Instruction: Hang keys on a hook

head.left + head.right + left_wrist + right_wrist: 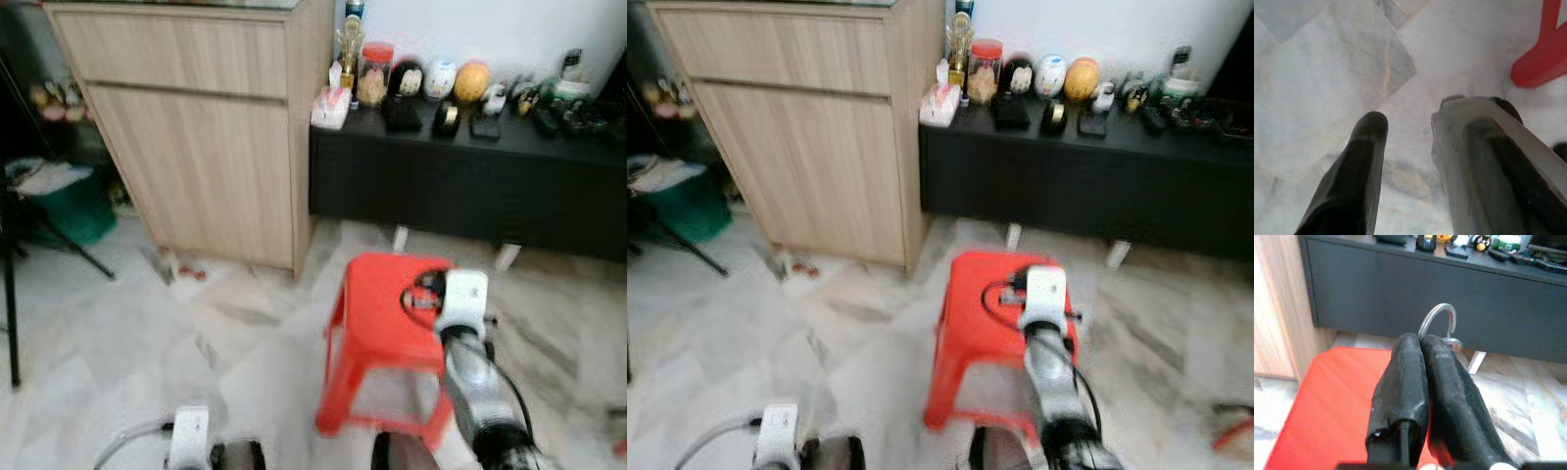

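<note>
Right wrist view, right gripper (1422, 340) pinching probable key ring (1438, 320), red stool (1327, 391) below

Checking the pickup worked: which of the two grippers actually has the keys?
The right gripper, shut on the key ring above the red stool; the left gripper hangs open over bare floor.

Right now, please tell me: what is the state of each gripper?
Left gripper: open, holding nothing, hanging over the floor.
Right gripper: shut on the key ring, above the red stool.

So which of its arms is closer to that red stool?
Right. The right gripper, shut on a key ring, hangs over the red stool; the left gripper points at bare floor beside it.
</note>
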### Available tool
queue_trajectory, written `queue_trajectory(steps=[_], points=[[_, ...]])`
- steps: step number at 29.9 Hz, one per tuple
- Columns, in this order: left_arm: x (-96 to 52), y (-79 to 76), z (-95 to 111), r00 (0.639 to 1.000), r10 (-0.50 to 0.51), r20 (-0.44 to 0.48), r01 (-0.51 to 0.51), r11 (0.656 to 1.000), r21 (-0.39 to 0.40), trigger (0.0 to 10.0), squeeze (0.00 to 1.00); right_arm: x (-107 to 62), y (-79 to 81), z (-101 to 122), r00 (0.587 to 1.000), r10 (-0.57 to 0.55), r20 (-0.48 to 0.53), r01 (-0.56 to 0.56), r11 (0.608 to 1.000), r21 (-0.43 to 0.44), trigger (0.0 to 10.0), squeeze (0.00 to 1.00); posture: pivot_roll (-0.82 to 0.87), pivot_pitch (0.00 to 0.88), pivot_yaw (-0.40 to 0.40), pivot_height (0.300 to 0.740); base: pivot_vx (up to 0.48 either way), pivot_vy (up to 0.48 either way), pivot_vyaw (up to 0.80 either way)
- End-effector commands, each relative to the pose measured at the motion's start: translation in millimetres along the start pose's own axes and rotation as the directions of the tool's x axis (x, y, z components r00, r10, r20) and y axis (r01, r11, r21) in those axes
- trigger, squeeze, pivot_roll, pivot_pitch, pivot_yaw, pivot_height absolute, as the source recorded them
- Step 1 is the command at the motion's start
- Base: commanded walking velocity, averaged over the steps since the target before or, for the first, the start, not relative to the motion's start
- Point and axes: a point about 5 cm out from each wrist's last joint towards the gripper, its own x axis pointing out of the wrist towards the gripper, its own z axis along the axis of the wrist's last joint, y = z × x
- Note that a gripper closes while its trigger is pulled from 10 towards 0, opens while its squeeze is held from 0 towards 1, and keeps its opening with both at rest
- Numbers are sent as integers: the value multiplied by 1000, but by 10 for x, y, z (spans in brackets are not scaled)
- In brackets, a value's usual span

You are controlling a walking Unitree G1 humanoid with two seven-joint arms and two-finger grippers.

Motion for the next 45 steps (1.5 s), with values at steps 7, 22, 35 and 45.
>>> queue_trajectory(steps=[7,22,35,45], points=[[-63,-153,-245,994,-38,-104,38,999,1,10000,0,77,-4,153,998,-1,56,0,1000,17,10000,0,40,0,-57,605,0,0,0],[-51,-148,-208,995,-40,-94,41,999,8,10000,0,87,-6,185,998,3,70,-3,1000,11,10000,0,38,0,-52,695,0,0,0],[-44,-144,-185,996,-43,-84,44,999,9,10000,0,82,3,194,997,1,81,-2,1000,13,10000,0,39,0,-49,740,0,0,0],[-46,-159,-184,995,-50,-81,51,999,5,10000,0,85,-9,186,997,-9,75,8,1000,10,10000,0,37,0,-54,740,0,0,0]])
